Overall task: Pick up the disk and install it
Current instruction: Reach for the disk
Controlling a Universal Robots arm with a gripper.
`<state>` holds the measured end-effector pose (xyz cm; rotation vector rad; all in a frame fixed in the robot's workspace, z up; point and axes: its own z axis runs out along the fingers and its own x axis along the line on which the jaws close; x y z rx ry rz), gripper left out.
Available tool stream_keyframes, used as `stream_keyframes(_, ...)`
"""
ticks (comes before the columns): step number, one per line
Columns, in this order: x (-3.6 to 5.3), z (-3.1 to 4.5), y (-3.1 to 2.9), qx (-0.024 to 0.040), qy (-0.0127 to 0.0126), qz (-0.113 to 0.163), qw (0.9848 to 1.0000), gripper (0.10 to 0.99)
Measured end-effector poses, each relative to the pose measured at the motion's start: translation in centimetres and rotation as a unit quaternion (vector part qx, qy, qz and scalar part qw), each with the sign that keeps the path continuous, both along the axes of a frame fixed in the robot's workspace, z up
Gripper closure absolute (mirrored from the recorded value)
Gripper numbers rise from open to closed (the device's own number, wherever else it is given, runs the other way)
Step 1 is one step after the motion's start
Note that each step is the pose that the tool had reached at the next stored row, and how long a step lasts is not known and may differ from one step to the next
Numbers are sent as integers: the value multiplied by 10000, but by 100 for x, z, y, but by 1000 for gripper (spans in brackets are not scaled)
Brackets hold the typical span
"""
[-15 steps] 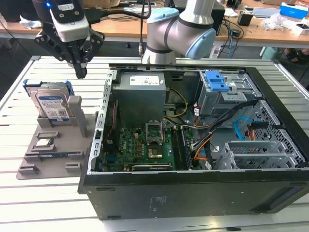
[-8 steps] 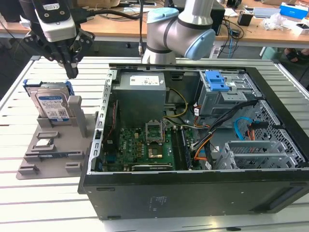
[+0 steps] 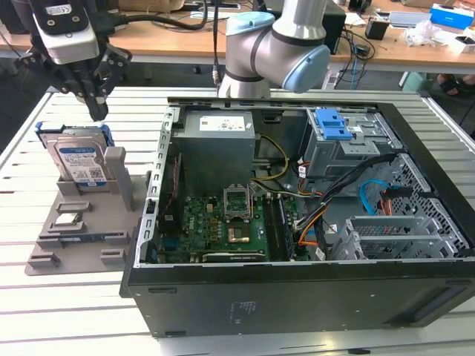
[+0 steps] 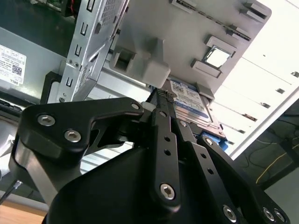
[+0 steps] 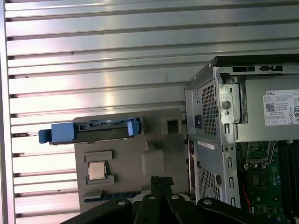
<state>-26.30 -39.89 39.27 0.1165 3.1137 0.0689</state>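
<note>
one open black metal case (image 3: 297,297) lies on its side nearest the exterior camera, lid off so the green board (image 3: 223,222) and the grey cage (image 3: 334,157) with its blue plastic latch can be reached from above. it rests on a table (image 3: 74,319) of ribbed aluminium slats. towards the exterior view's left, just beside the case, sits a matte grey moulded holder (image 3: 89,248), its pockets shaped to keep parts in known places: a small square silver chip (image 3: 68,219) lies flat in one, and further back the disk (image 3: 80,159) stands upright on edge in a slot, a flat silver metal slab with a blue-and-white label in a blue plastic frame. standing so, i judge, it offers its thin top edge to a pinch from above. the gripper (image 3: 96,113) hangs above and near the disk, not touching it, its black jointed fingers drawn together to a narrow point and holding nothing; in the first wrist view the disk (image 5: 88,130) shows edge-on as a slim blue bar. behind rise the arm (image 3: 274,44), smooth grey with pale blue caps, and a cluttered wooden desk (image 3: 185,33)
</note>
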Motion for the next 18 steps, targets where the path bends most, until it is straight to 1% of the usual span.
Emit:
stream_keyframes(3, -80, -2, 0, 0, 0, 0, 10000, 984)
stream_keyframes(8, -181, -5, 0, 0, 0, 0, 10000, 984)
stream_keyframes(10, -232, -7, 0, 0, 0, 0, 10000, 984)
stream_keyframes(11, -276, -9, 0, 0, 0, 0, 10000, 984)
stream_keyframes(18, -445, -15, 0, 0, 0, -1, 10000, 984)
